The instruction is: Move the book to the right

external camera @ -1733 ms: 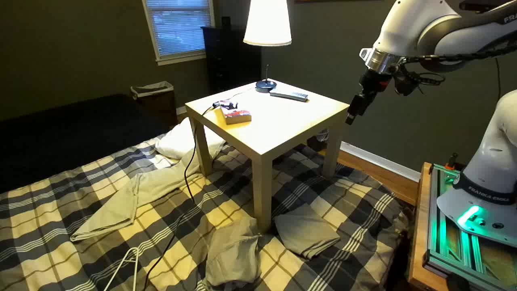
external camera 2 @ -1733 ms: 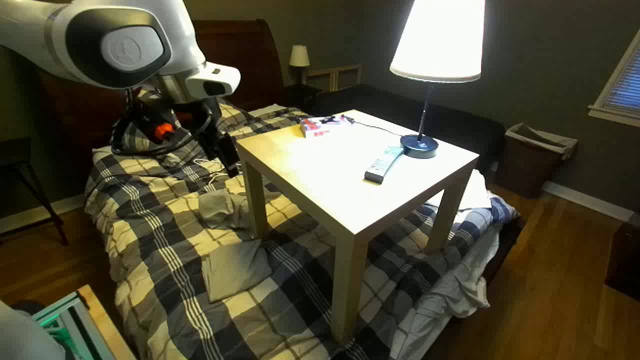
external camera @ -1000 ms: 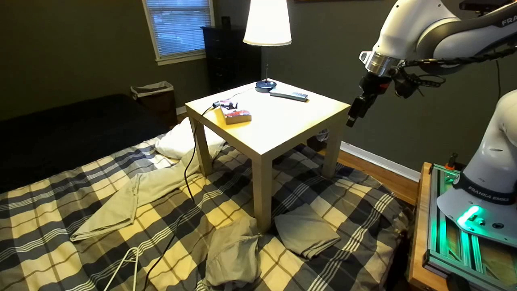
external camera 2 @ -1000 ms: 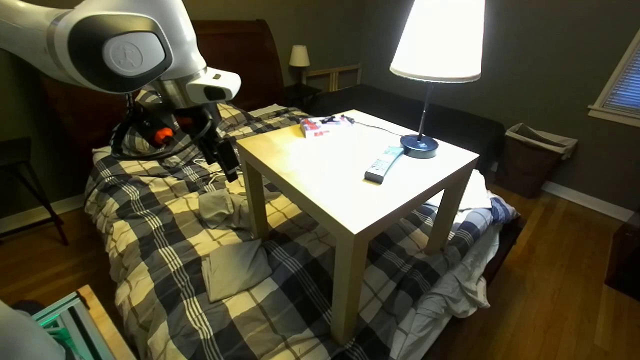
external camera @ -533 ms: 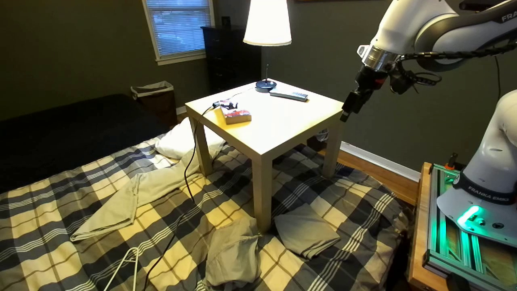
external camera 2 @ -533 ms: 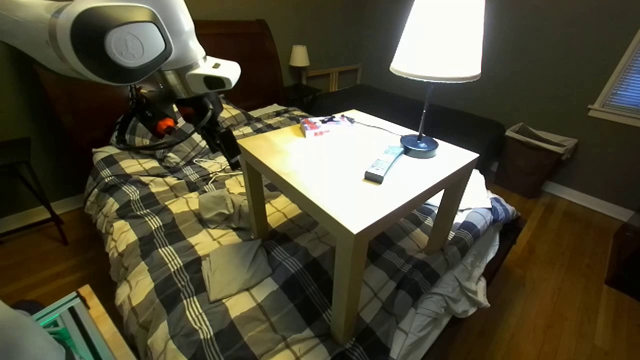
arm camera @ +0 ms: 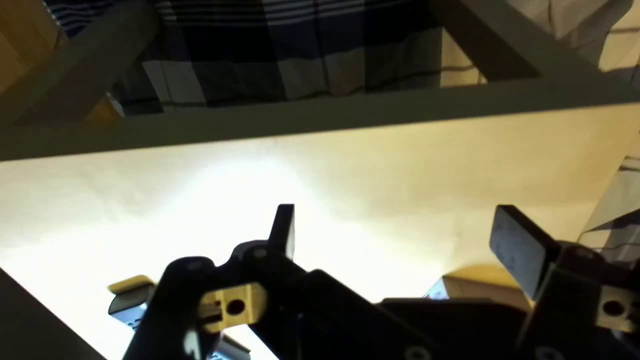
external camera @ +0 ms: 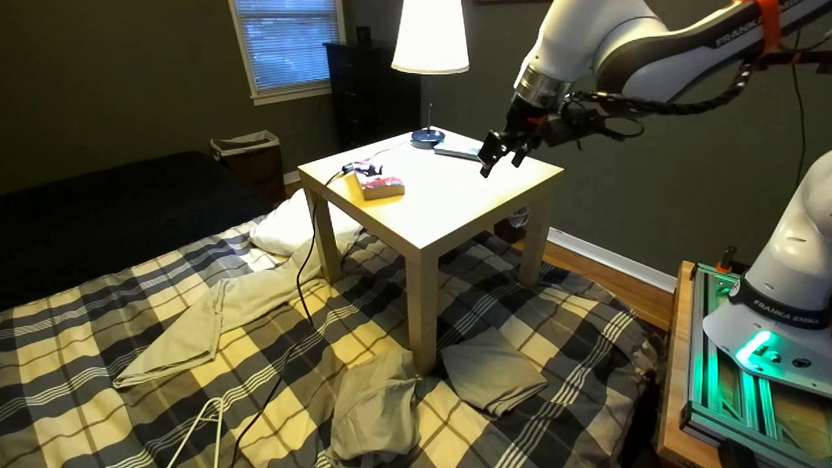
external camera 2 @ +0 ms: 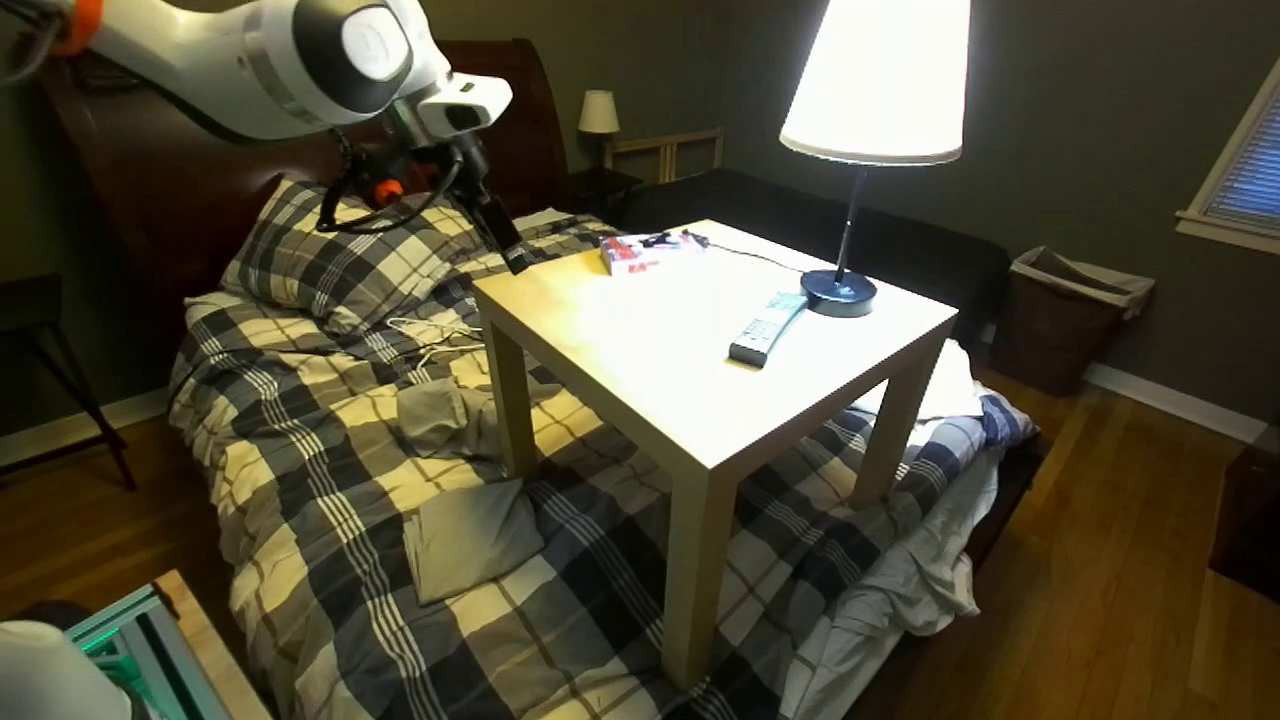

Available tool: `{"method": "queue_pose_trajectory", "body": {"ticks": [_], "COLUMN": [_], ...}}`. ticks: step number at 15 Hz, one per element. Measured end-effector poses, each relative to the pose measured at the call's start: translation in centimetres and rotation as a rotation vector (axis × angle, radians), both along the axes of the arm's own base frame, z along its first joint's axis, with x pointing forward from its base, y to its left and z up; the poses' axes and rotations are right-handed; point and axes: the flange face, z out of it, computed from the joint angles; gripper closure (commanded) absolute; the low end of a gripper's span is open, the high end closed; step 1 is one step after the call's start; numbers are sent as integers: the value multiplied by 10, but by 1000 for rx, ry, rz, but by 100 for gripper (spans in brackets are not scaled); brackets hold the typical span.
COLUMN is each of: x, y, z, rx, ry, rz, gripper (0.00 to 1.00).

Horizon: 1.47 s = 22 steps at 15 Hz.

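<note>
The robot's hand point(external camera: 501, 168) hangs above the surface point(external camera: 448, 214) with its two fingers point(arm camera: 517, 245) spread wide; the wrist view shows a broad gap between their tips. The book point(external camera: 380, 185) lies flat on the surface, well apart from the hand. In an exterior view it rests by the near left edge, to the left of the hand, its reddish cover upward and its page block facing near. Dark pieces of a cord point(external camera: 350, 168) show over the book's far end, and the cord trails past the left edge down to the plaid bedcover point(external camera: 84, 370). A lit lamp point(external camera: 431, 39) stands at the far corner there. In an exterior view a grey remote control point(external camera 2: 770, 328) lies just beside the lamp's base, nearer than the book and to its right; whether it touches the base cannot be told. In the wrist view one end of the book shows past the gap, the rest out of sight. On the bedcover, a folded grey cloth point(external camera: 494, 374) lies just right of the surface's near leg, a crumpled cloth point(external camera: 376, 409) just left of it.
</note>
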Motion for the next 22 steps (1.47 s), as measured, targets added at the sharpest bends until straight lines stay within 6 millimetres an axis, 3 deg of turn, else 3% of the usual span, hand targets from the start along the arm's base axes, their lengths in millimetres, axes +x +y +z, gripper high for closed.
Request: {"method": "queue_pose_trajectory", "body": {"ticks": [5,10,15,22], "x": [85,151,207,260], "y": [-9,29,60,49], "z": [-6,-25,-50,-62], "rx": [-41,-44,-11,-22], "ry": [-13,-10,-84,-182], "rz": [-218,-350,-457,-541], "gripper": [0,0,0,0]}}
